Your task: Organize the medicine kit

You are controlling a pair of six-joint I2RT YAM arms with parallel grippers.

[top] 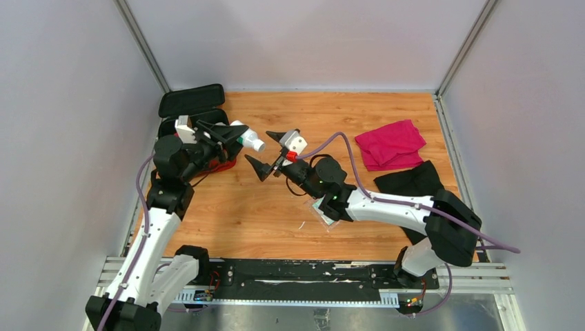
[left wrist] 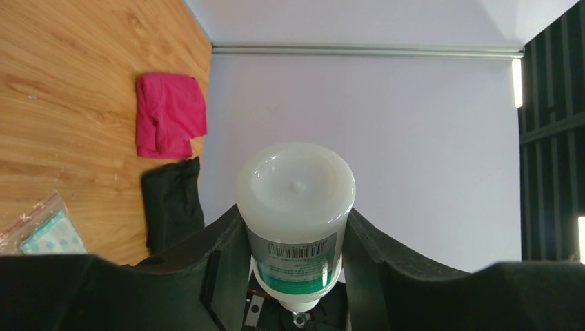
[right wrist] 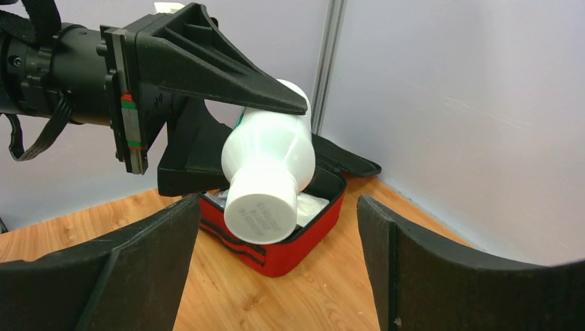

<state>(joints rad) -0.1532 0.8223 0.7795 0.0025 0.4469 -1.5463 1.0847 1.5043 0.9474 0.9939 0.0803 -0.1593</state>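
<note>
Nearest to my bases, a small clear plastic bag (top: 324, 210) with something pale blue and dotted inside lies flat on the wooden desk (top: 359, 117). My right forearm covers part of it. To the right, a crumpled black cloth (top: 410, 183) lies close to the right edge of the desk and is also partly under this arm.

My right end effector (top: 257, 147) is spread wide and grips nothing. The cap of a white plastic bottle (right wrist: 269, 158) stands in the gap between its two black fingers, with free space on both sides.

My left end effector (top: 238, 136) pinches this bottle by its round body and keeps it lying sideways in the air, cap toward the right arm. The bottle is smooth and glossy, with a green band and a barcode; the print is too small to read.

Between the arms and the right side there is much bare wood. A soft folded magenta cloth (top: 390, 143) lies farther back, just beside the black one.

The medicine kit (right wrist: 303, 241), a rounded red fabric case, stands open in the far left corner, to the left of the bottle, near both walls. Its black-lined lid (top: 192, 101) lies back toward the rear wall. From above my left wrist hides most of it. Something white lies inside, but I cannot make it out.
</note>
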